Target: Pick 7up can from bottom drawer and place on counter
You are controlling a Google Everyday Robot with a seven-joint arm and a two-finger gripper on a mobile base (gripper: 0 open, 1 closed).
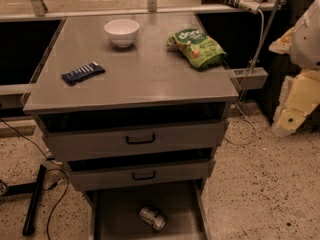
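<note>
One small silvery 7up can (152, 218) with green label patches lies on its side on the dark floor of the deep grey metal bottom drawer (112, 211), which stands open beneath two shallower grey drawers with black handles (140, 139). You are at the reach step: nothing is picked yet. The pale yellowish gripper (291, 111) hangs at the right edge of the view, well apart from the can; you cannot tell how far open it is, though it seems to hold nothing. Your next move, as I judge it, calls for bringing it low before the cabinet, then down into the drawer, set across the can's round body. The broad flat grey counter (145, 79) carries a white round bowl (121, 32), a green crinkly snack bag (196, 46) and a dark blue flat packet (83, 73), with bare room between them
</note>
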